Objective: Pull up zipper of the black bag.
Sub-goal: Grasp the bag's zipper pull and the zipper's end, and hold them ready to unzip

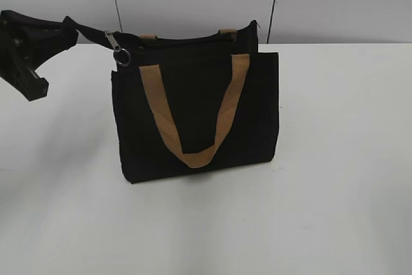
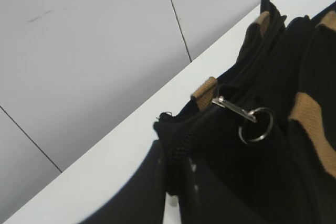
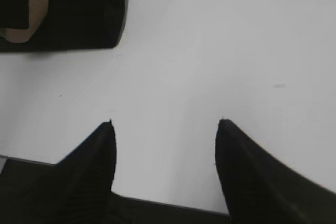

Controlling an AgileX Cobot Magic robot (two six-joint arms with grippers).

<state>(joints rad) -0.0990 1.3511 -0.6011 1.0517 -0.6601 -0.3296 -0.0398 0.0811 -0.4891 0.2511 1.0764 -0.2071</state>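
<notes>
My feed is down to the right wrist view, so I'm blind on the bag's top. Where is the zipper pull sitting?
Observer: The zipper pull sits at the top left corner of the black bag, with a metal ring hanging from it.
Operator: Is the left gripper on it?
Observer: No. The left gripper appears to pinch the black fabric end of the zip line, just short of the pull.
Operator: Is the bag upright?
Observer: Yes, it stands on the white table, with one tan handle hanging down its front.
</notes>
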